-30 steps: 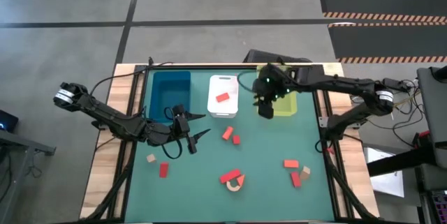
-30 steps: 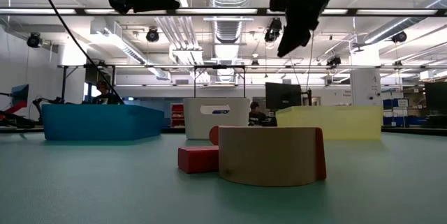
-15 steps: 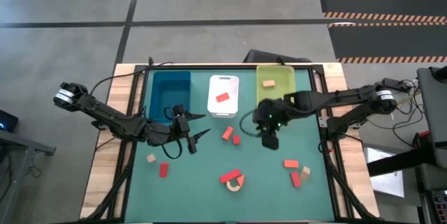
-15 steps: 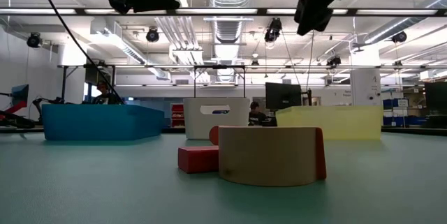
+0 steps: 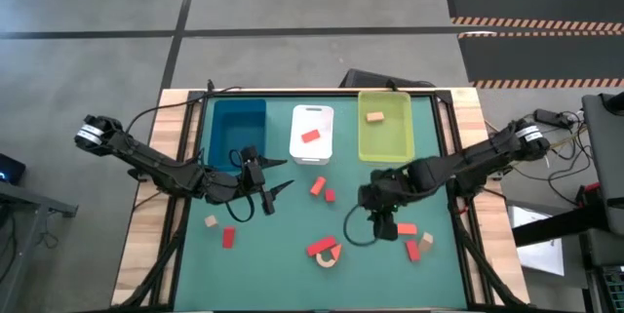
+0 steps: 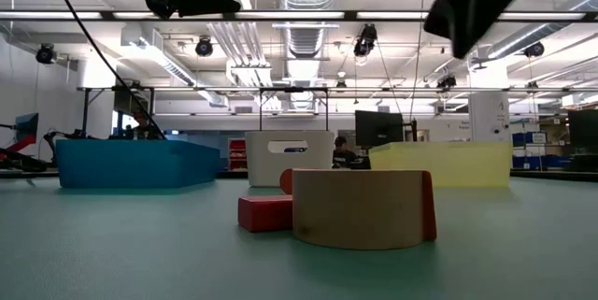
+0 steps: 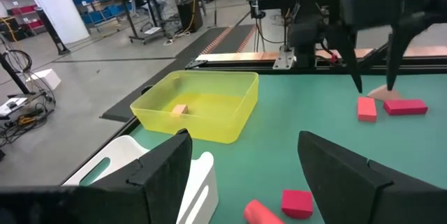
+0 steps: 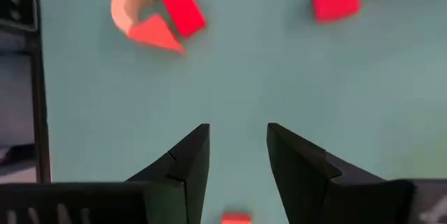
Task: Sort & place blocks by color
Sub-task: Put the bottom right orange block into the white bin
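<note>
Blocks are lying scattered on the bench (image 5: 273, 269), and the nearest candidate, a red brick (image 5: 407, 228), is sitting on the near side of the yellow-green tray (image 5: 363, 137), its long axis running roughly parallel to that tray's short edge. The right end effector (image 5: 383, 223) is hovering just beside it, fingers apart and empty; the left end effector (image 5: 277, 175), also spread wide, is waiting much farther from the tray. Loose pieces appear to be numbering seven red and three tan, counting the arch (image 5: 327, 258). One tan block (image 5: 373, 115) is resting inside the tray, one red block (image 5: 310, 136) in the neighbouring white tray (image 5: 296, 128).
</note>
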Available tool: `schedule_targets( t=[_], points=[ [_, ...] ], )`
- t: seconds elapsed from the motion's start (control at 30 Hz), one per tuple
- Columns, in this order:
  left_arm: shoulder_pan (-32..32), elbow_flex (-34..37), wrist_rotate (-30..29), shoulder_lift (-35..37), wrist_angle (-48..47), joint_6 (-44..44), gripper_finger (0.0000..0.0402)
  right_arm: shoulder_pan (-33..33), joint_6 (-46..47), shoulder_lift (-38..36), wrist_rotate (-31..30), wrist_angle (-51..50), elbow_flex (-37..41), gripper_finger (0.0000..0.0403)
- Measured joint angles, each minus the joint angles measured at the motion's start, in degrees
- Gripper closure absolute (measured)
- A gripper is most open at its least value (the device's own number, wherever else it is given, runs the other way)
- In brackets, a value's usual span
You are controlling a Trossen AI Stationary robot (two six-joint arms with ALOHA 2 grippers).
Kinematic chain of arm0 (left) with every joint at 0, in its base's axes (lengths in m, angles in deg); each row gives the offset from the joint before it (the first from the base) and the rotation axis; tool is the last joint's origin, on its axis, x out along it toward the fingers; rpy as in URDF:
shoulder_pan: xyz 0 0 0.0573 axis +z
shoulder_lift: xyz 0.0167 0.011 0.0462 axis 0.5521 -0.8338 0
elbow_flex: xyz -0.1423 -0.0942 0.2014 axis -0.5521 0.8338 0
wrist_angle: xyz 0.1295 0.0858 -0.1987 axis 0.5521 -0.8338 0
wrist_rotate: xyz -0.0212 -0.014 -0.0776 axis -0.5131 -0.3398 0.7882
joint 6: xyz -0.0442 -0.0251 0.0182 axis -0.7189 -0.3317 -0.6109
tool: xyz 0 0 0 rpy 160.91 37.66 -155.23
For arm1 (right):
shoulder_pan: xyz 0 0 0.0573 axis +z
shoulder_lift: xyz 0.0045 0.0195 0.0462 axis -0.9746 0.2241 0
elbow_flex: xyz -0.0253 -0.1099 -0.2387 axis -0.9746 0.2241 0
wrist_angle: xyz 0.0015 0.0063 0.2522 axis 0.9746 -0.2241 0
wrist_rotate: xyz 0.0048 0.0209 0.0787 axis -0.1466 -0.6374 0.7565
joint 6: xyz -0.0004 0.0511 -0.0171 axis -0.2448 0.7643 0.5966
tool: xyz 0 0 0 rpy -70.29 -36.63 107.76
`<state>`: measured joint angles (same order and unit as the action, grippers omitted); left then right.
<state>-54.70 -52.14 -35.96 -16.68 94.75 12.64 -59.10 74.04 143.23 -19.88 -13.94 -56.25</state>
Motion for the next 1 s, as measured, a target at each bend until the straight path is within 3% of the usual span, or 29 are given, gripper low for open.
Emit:
schedule_targets(
  t=[0.43, 1.0],
  points=[
    [0.1, 0.0, 0.0, 0.0, 0.0, 0.5, 0.0157, 9.0, 14.6, 0.0, 0.2, -0.4, 13.6, 0.0268],
    [0.1, 0.0, 0.0, 0.0, 0.0, 0.5, 0.0157, 12.5, 17.1, 2.5, 0.1, 1.8, 19.0, 0.0268]
  ],
)
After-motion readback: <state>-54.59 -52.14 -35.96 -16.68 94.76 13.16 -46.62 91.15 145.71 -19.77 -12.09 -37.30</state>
